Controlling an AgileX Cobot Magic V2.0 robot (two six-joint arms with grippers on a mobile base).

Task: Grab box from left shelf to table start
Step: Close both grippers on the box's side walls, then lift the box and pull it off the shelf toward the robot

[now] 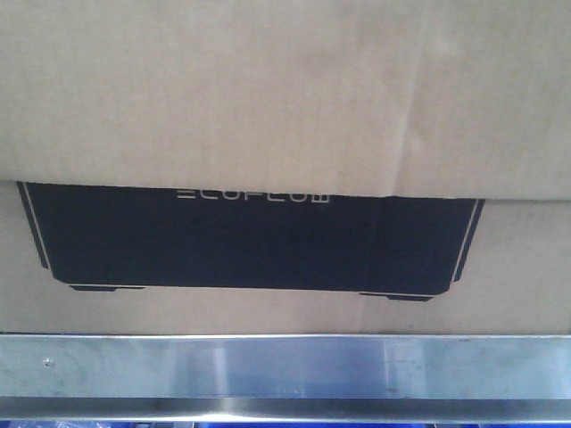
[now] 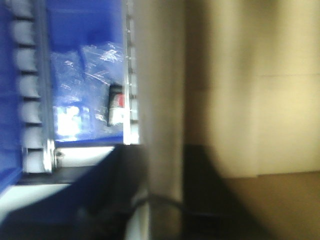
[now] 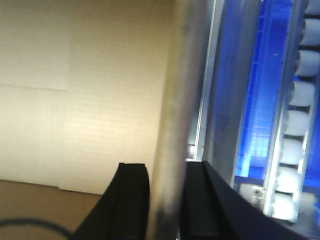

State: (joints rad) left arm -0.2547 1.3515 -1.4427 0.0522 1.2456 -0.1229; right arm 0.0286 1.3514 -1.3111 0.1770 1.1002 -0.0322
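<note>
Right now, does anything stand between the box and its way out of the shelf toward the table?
Yes. The shelf rail runs across the whole front, along the lower edge of the box. The box would likely have to be lifted over it. Nothing else visible blocks the way.

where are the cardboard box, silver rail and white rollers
brown corrugated cardboard box (image 1: 268, 89): front view, upper flap
brushed silver steel rail (image 1: 285, 370): front view, its middle
white rollers (image 3: 292, 122): right wrist view, one of the rollers
</note>
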